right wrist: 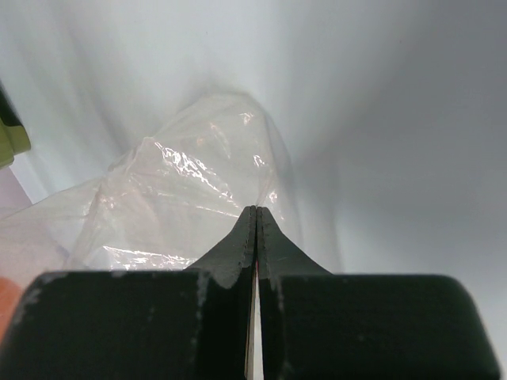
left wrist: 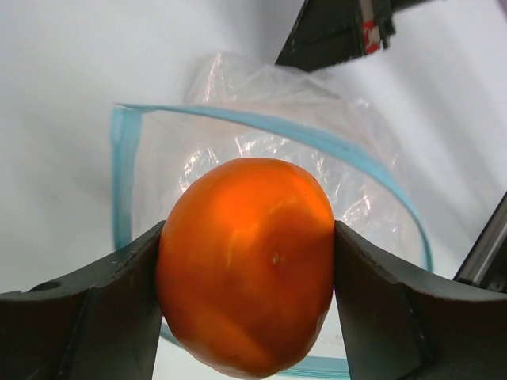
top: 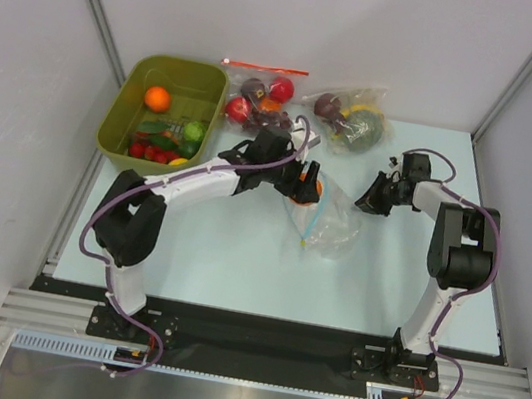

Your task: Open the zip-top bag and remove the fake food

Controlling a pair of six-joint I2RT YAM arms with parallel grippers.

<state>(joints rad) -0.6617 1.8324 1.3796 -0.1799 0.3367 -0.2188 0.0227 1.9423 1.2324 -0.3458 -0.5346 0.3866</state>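
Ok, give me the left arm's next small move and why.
Probably lift and carry toward the back of the table: the left hand grips the orange fruit just above the zip-top bag's open mouth, and other fruit already lies in bags there.

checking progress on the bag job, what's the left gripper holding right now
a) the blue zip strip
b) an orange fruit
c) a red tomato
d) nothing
b: in the left wrist view the left gripper is clamped on both sides of an orange fruit, with the open bag lying behind it.
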